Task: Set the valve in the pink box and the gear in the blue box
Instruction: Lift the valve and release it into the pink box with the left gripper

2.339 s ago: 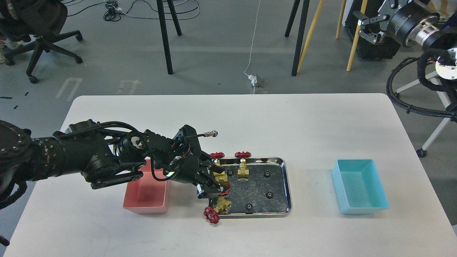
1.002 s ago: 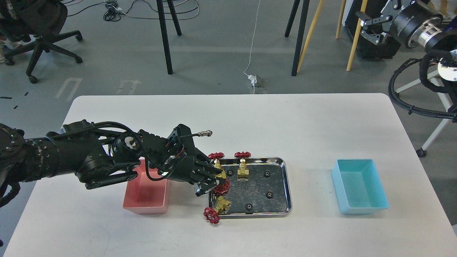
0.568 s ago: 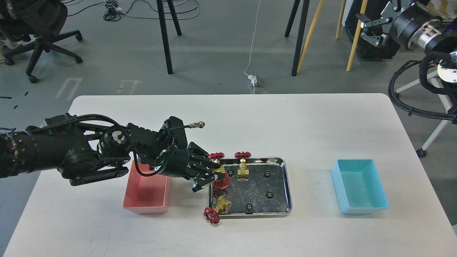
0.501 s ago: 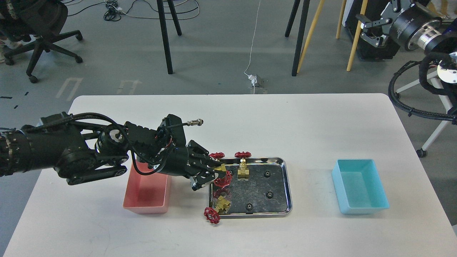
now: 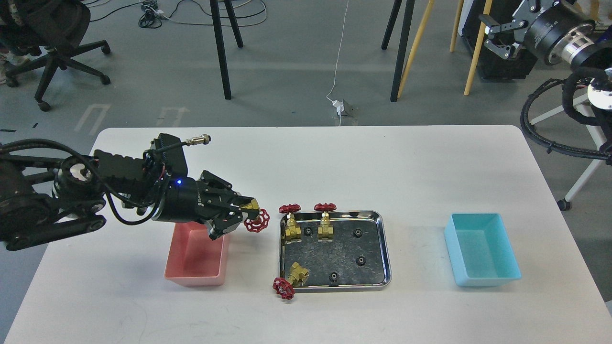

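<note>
My left gripper [image 5: 245,211] is shut on a valve [image 5: 256,219], brass body between the fingers, red handwheel hanging to the right. It holds the valve in the air between the pink box [image 5: 197,256] and the steel tray [image 5: 382,239], just past the box's right rim. Three more valves stay at the tray: two lying at the back left [image 5: 290,223] [image 5: 325,222], one lying over the front left rim [image 5: 291,280]. Several black gears [image 5: 357,233] lie in the tray. The blue box [image 5: 483,251] stands empty at the right. My right gripper [image 5: 495,31] is raised off the table at the top right, open and empty.
The white table [image 5: 406,162] carries only the two boxes and the tray. Beyond its far edge are stand legs [image 5: 220,48], cables and an office chair [image 5: 52,52] on the grey floor. A black cable loop [image 5: 550,138] hangs at the right edge.
My left gripper closed on a valve at the tray's left side, lifted it out and carried it left toward the pink box. The right gripper hardly moved.
</note>
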Controlling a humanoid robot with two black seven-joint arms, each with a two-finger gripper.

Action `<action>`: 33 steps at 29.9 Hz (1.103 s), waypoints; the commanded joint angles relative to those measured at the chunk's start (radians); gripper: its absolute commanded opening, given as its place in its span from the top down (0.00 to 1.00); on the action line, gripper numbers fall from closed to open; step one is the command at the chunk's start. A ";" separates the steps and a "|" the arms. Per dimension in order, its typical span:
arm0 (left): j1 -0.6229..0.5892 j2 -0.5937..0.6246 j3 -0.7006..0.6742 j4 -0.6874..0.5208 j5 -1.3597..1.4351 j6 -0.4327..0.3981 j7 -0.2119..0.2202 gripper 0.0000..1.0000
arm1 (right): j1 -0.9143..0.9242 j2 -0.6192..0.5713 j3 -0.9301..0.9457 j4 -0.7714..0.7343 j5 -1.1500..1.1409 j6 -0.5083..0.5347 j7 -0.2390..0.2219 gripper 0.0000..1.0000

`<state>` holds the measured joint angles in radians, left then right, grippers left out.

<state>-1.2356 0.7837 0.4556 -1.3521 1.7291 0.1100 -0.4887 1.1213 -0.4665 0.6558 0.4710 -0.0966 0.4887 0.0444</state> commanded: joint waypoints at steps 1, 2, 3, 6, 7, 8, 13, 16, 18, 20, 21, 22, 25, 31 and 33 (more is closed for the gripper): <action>0.016 0.086 0.001 -0.045 0.041 0.000 0.000 0.84 | 0.000 0.000 0.001 0.000 0.000 0.000 0.000 0.01; 0.019 0.103 0.001 -0.048 0.050 0.000 0.000 0.84 | 0.000 0.000 0.001 0.000 0.000 0.000 0.000 0.01; 0.027 0.115 0.001 -0.047 0.059 0.000 0.000 0.84 | 0.000 0.000 0.001 0.000 0.000 0.000 0.000 0.01; 0.062 0.143 -0.005 -0.045 0.067 0.002 0.000 0.84 | 0.000 0.000 0.001 0.000 0.000 0.000 0.000 0.01; 0.071 0.155 -0.006 -0.045 0.067 0.002 0.000 0.84 | 0.000 -0.001 0.001 0.000 0.000 0.000 0.000 0.01; 0.076 0.166 -0.006 -0.045 0.067 0.005 0.000 0.84 | 0.000 -0.001 0.001 0.000 0.000 0.000 0.000 0.01; 0.105 0.175 -0.011 -0.026 0.069 0.007 0.000 0.84 | -0.003 -0.001 0.001 0.000 0.000 0.000 0.000 0.01; 0.123 0.166 -0.014 0.010 0.066 0.016 0.000 0.84 | -0.003 -0.003 0.002 0.003 0.002 0.000 0.000 0.01; 0.126 0.166 -0.014 0.028 0.064 0.025 0.000 0.84 | -0.003 -0.003 0.001 0.003 0.002 0.000 0.000 0.01; 0.133 0.166 -0.014 0.031 0.063 0.026 0.000 0.83 | -0.003 -0.004 0.002 0.005 0.002 0.000 0.000 0.01; 0.136 0.166 -0.014 0.031 0.063 0.026 0.000 0.82 | -0.003 -0.004 0.001 0.005 0.002 0.000 0.000 0.01; 0.137 0.166 -0.014 0.031 0.063 0.026 0.000 0.80 | -0.003 -0.004 0.001 0.005 0.002 0.000 0.000 0.01; 0.139 0.164 -0.012 0.031 0.058 0.026 0.000 0.64 | -0.005 -0.004 0.001 0.005 0.002 0.000 0.000 0.01; 0.151 0.166 -0.015 0.031 0.052 0.026 0.000 0.35 | -0.005 -0.004 0.001 0.005 0.002 0.000 0.000 0.01; 0.153 0.166 -0.023 0.031 0.035 0.030 0.000 0.26 | -0.009 -0.004 -0.007 0.008 0.000 0.000 0.002 0.01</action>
<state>-1.0844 0.9480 0.4406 -1.3208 1.7805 0.1370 -0.4886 1.1166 -0.4713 0.6565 0.4758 -0.0951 0.4887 0.0444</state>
